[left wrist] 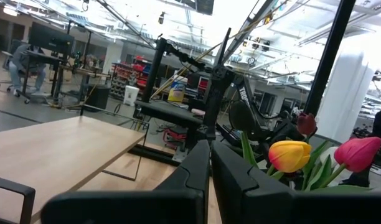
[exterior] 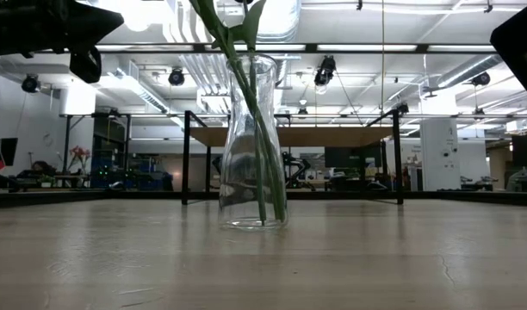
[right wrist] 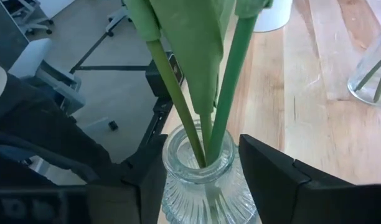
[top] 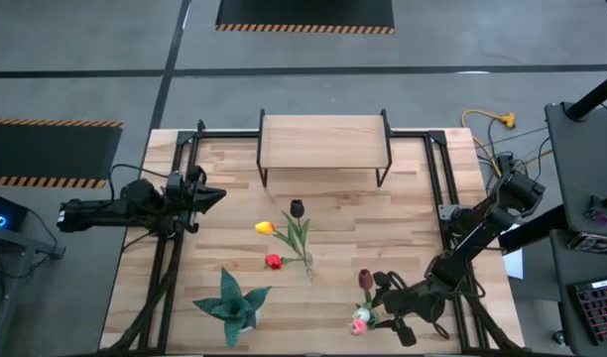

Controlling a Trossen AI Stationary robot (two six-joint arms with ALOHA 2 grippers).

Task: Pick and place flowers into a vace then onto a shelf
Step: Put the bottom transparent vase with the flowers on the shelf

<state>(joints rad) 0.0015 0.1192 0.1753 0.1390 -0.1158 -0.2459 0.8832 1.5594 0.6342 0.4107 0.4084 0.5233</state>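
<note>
While ribbed vase (right wrist: 200,180) sits between fingers, right tool (right wrist: 197,186) flanks it.

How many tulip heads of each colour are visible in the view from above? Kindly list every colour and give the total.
Black tulip: 1
Yellow-orange tulip: 1
Red tulip: 1
Maroon tulip: 1
White tulip: 1
Pink tulip: 1
Total: 6

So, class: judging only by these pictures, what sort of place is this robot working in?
Probably a robotics lab or workshop in a large industrial hall. Clues: yellow-and-black hazard-striped floor mats beyond the wooden plank table, exposed ceiling ducts and hanging lamps, and workbenches with more equipment in the background.
</note>
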